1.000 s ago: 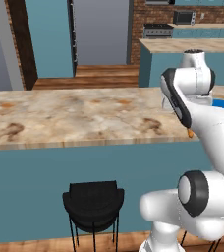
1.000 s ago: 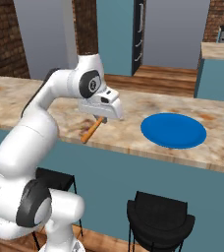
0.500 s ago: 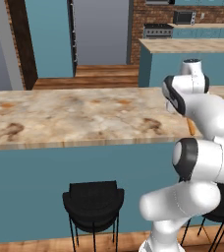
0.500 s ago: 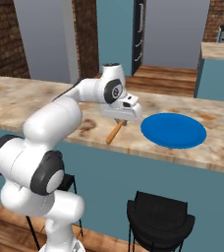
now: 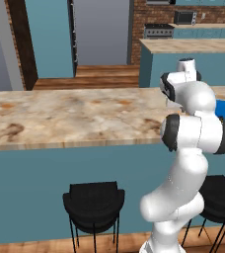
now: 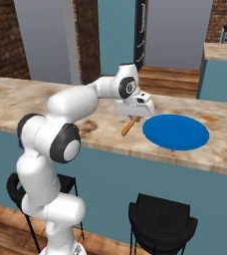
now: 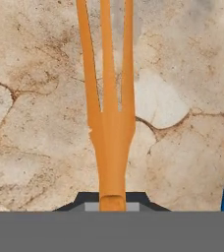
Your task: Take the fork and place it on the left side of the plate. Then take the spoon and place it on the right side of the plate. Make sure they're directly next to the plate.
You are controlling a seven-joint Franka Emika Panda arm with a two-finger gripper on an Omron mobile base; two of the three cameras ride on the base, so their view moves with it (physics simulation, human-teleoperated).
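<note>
Hand (image 6: 131, 117) clamped nearly shut on the slim stiff orange-yellow fork (image 7: 109, 123), held by handle, tines pointing away from hand above the marbled stone surface (image 7: 35, 98). Flat round blue plate (image 6: 175, 131) just beside. Prob. light, slippery; keep handle grip.

Bare marble counter (image 6: 46, 102) left of the plate (image 6: 175, 131), unobstructed.

Orange fork (image 7: 109, 123) beside blue plate (image 6: 175, 132)
</note>
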